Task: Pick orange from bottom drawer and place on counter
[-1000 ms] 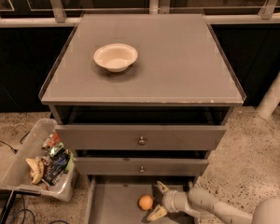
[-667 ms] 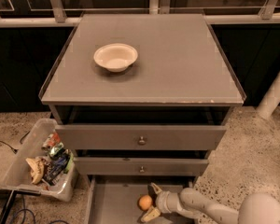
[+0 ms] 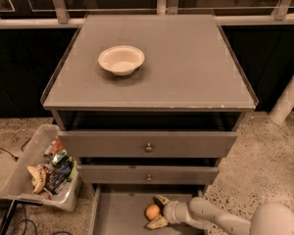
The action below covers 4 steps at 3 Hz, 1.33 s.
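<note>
**Gripper straddles the orange in the open bottom drawer**

At the bottom centre of the frame we see the bottom drawer (image 3: 118, 215) pulled out, its grey floor in view. The orange (image 3: 151, 211) sits on that floor, right of the drawer's middle. The gripper (image 3: 155, 212) reaches in from the lower right on a pale arm (image 3: 216, 218). Its two fingers (image 3: 161, 199) are spread apart, one above the orange and one below it in the frame, so the fruit lies between them. We cannot tell whether either finger touches the orange.

Above the drawer we see two closed grey drawer fronts (image 3: 147, 144), each with a small round knob. The counter (image 3: 186, 67) fills the upper middle of the frame, and a white bowl (image 3: 121, 59) stands on its left half, upright. At the lower left, on the speckled floor beside the cabinet, a clear bin (image 3: 24, 170) holds wrappers and scraps. A white post (image 3: 289, 99) leans at the right edge.
</note>
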### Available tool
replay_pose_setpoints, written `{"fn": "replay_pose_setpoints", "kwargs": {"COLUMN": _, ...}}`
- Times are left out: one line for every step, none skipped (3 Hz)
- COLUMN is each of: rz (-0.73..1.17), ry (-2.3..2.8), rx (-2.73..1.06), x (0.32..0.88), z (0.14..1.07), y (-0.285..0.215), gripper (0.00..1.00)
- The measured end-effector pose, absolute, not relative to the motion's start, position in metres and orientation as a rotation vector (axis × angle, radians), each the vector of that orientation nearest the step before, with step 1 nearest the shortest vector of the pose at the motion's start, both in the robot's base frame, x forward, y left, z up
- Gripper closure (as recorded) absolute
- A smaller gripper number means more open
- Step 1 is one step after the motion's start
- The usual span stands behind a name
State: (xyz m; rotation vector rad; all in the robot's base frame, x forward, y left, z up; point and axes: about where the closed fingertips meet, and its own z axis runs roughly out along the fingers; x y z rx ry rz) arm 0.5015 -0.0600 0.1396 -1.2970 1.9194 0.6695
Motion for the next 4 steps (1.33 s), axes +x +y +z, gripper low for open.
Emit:
{"fn": "replay_pose_setpoints", "kwargs": {"rz": 0.670, "ry": 1.919, "rx": -1.297, "x": 0.502, "z": 0.140, "y": -0.060, "gripper": 0.42}}
{"fn": "replay_pose_setpoints", "kwargs": {"rz": 0.670, "ry": 1.919, "rx": -1.297, "x": 0.502, "z": 0.140, "y": -0.060, "gripper": 0.65}}
{"fn": "replay_pose_setpoints", "kwargs": {"rz": 0.670, "ry": 1.919, "rx": -1.297, "x": 0.501, "z": 0.140, "y": -0.060, "gripper": 0.89}}
{"fn": "replay_pose_setpoints", "kwargs": {"rz": 0.680, "ry": 1.916, "rx": -1.290, "x": 0.499, "z": 0.158, "y": -0.071, "gripper": 1.00}}
